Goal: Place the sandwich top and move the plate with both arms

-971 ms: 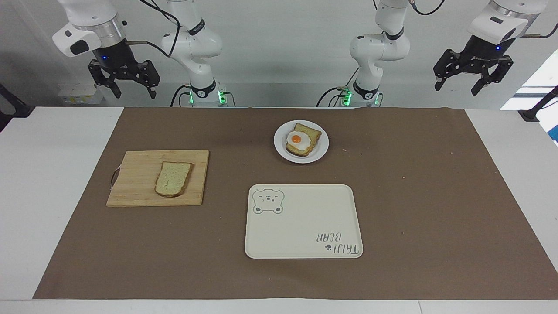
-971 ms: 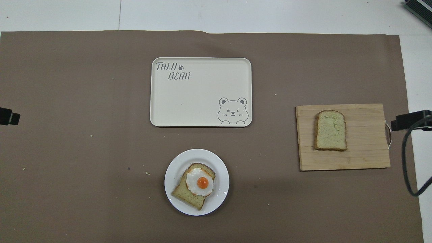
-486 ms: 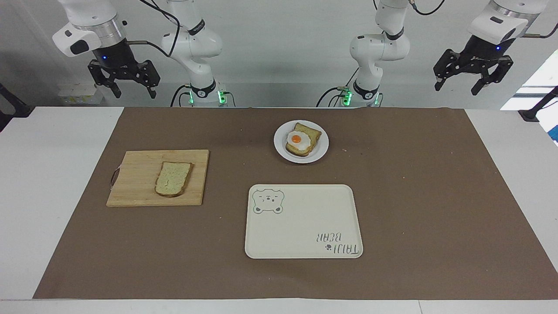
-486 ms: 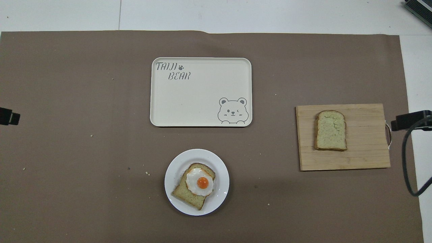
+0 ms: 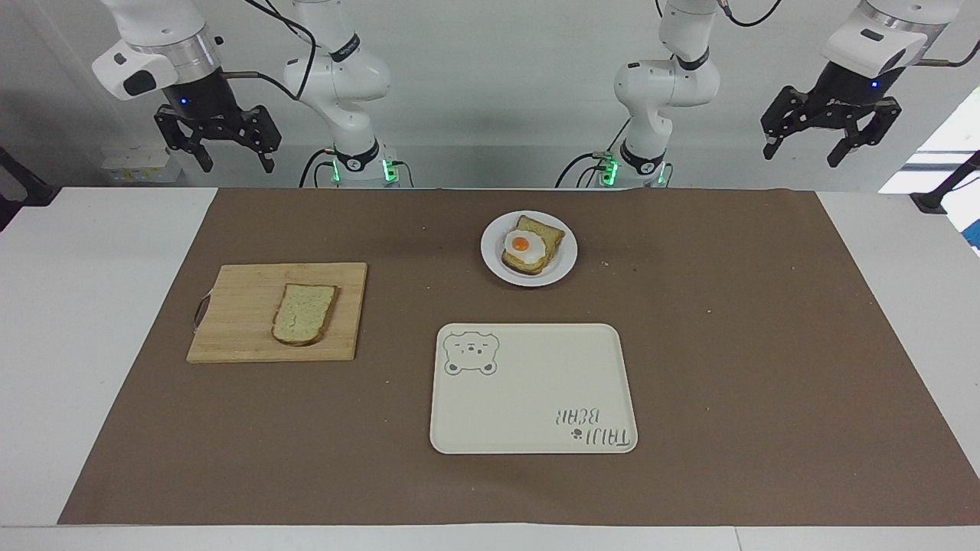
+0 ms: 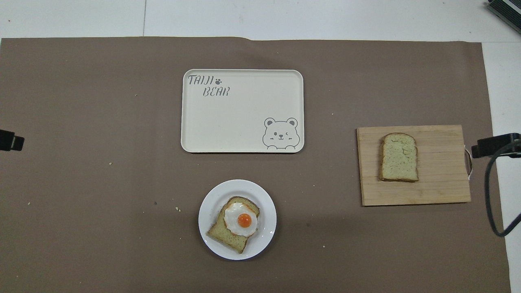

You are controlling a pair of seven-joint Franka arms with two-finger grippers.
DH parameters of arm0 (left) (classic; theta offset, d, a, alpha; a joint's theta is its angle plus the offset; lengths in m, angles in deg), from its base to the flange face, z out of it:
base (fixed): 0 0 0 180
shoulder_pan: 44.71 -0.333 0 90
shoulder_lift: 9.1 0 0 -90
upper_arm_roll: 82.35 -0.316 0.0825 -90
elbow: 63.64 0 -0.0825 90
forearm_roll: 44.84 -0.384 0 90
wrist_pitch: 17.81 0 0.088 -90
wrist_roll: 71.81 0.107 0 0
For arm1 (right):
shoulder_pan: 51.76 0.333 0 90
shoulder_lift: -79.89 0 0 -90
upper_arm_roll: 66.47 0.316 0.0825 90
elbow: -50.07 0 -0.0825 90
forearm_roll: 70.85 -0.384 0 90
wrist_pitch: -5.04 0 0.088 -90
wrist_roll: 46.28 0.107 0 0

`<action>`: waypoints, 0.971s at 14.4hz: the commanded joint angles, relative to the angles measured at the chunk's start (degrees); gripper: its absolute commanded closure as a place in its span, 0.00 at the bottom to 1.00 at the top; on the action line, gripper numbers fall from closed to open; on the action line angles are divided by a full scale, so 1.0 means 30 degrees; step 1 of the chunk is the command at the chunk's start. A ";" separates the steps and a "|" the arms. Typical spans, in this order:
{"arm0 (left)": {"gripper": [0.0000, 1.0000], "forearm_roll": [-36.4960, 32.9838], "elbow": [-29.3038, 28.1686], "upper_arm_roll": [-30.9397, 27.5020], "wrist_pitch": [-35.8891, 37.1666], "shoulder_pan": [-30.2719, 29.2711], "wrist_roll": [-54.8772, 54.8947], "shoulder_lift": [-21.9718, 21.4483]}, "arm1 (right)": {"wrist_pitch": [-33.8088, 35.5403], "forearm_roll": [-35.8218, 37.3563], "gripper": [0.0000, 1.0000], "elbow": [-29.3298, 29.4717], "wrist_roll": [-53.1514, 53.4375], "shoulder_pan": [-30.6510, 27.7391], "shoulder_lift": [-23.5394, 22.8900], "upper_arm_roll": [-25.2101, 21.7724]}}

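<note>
Brown paper covers our table, and we take the tray (image 5: 533,389) at its middle as landmark. Our sandwich top (image 5: 304,313) lies flat on a wooden board (image 5: 237,337) beside the tray, toward the right arm's end. Our plate (image 5: 494,264), carrying bread with an egg (image 5: 524,246), sits nearer to us than the tray. Our right gripper (image 5: 217,140) hangs high by the right arm's end of the table, jaws wide and empty; our left gripper (image 5: 828,130) waits likewise by the left arm's end. We judge the soft slice could tear or fold if pinched at its crust, and a skewed drop could slide off the domed egg.
</note>
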 commanded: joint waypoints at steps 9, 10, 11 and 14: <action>0.00 -0.0144 -0.0204 0.0168 0.0191 -0.0243 0.0205 -0.0302 | 0.0101 -0.0066 0.00 -0.0458 -0.0099 -0.0211 0.0493 -0.0034; 0.00 -0.0144 -0.0204 0.0168 0.0191 -0.0243 0.0205 -0.0302 | 0.0102 -0.0066 0.00 -0.0458 -0.0099 -0.0240 0.0493 -0.0063; 0.00 -0.0144 -0.0204 0.0168 0.0191 -0.0243 0.0205 -0.0302 | 0.0189 -0.0066 0.00 -0.0458 -0.0099 -0.0241 0.0493 -0.0093; 0.00 -0.0144 -0.0204 0.0168 0.0191 -0.0243 0.0205 -0.0302 | 0.0277 -0.0066 0.00 -0.0399 -0.0099 -0.0241 0.0464 -0.0093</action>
